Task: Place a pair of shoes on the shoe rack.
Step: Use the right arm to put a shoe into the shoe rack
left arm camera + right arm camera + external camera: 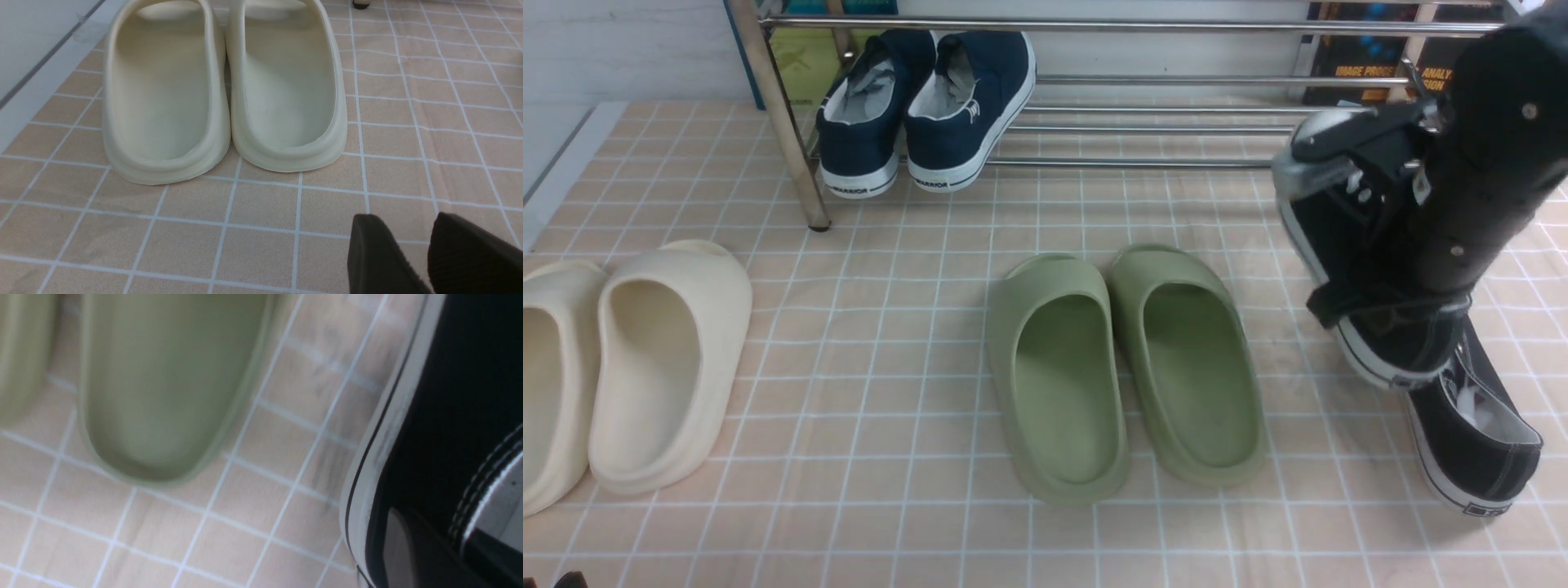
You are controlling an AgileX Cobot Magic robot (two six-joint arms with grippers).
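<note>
While our right gripper [443, 535] clamps one black sneaker, its mate lies on the tiled surface

Closed on the heel end of the held black sneaker [1401, 343], our right gripper has that shoe raised at the right. We see its toe pointing far and slightly left, heel near, its long axis slanting from far-left to near-right. The other black sneaker [1478, 441] slants much the same way, heel near-right, its front partly hidden.

To the left sit the green slides [1066, 392], then the cream slides [670, 367]. On the far side stands the shoe rack [800, 163], navy sneakers [964, 106] at its left end; our right arm [1486, 163] covers part of its right side. Our left gripper [404, 220], fingers apart, is at the near left.

We have the held shoe between the right fingertips, and its mate just beside it, on the near-right.
</note>
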